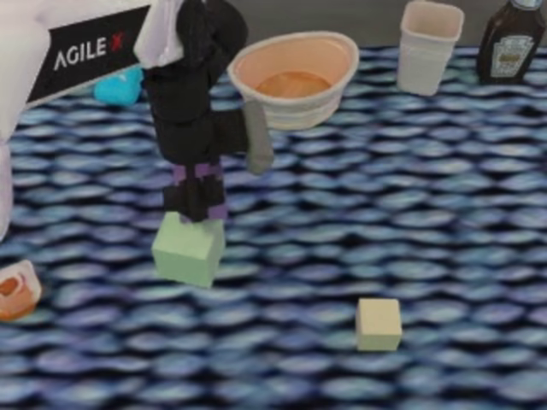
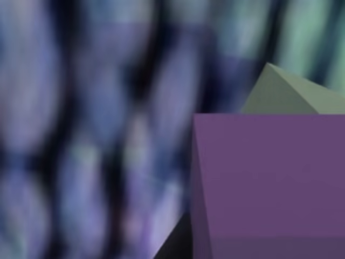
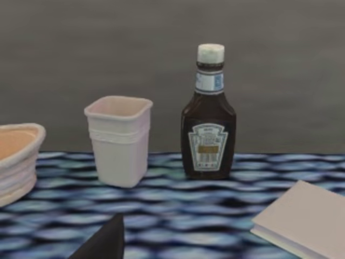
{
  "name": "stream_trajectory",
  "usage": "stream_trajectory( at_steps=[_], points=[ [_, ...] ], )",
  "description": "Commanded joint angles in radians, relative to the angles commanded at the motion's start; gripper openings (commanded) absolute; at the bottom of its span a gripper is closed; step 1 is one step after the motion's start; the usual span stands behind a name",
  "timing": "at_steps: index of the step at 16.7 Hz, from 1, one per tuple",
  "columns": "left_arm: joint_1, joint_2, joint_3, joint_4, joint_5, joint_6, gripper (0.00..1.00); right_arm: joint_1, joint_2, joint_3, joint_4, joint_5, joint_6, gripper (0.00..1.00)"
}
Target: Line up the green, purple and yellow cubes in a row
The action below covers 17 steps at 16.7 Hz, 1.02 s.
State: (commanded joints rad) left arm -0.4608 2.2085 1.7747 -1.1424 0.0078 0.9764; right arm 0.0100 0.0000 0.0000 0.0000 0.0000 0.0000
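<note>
While the left gripper (image 1: 198, 198) hangs low over the table, clenched on the purple cube (image 2: 269, 183) just behind the green cube (image 1: 190, 248), the step in hand looks like setting purple down — best lowered straight, faces square to green's, and let go only once it sits flat beside it, not on it. The yellow cube (image 1: 379, 324) lies well apart toward the right and nearer the front edge, not yet in any row. All three are plain matte blocks with sharp edges on a blue woven-patterned cloth (image 1: 427, 213) — the right gripper is not visible, its arm apparently parked.
</note>
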Motion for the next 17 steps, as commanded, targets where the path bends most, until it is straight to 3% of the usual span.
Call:
stream_trajectory(
  at_steps=[4,7,13,17],
  points=[
    [-0.263,-0.068,-0.088,0.017,0.0,-0.158,0.0,0.0,0.0,0.0,0.0,0.0,0.0,1.0],
    [-0.374,-0.109,-0.132,0.03,-0.002,-0.239,0.0,0.0,0.0,0.0,0.0,0.0,0.0,1.0],
    [-0.392,-0.113,-0.141,0.036,-0.002,-0.254,0.0,0.0,0.0,0.0,0.0,0.0,0.0,1.0],
    [-0.398,-0.071,-0.202,0.141,-0.003,-0.255,0.0,0.0,0.0,0.0,0.0,0.0,0.0,1.0]
  ],
)
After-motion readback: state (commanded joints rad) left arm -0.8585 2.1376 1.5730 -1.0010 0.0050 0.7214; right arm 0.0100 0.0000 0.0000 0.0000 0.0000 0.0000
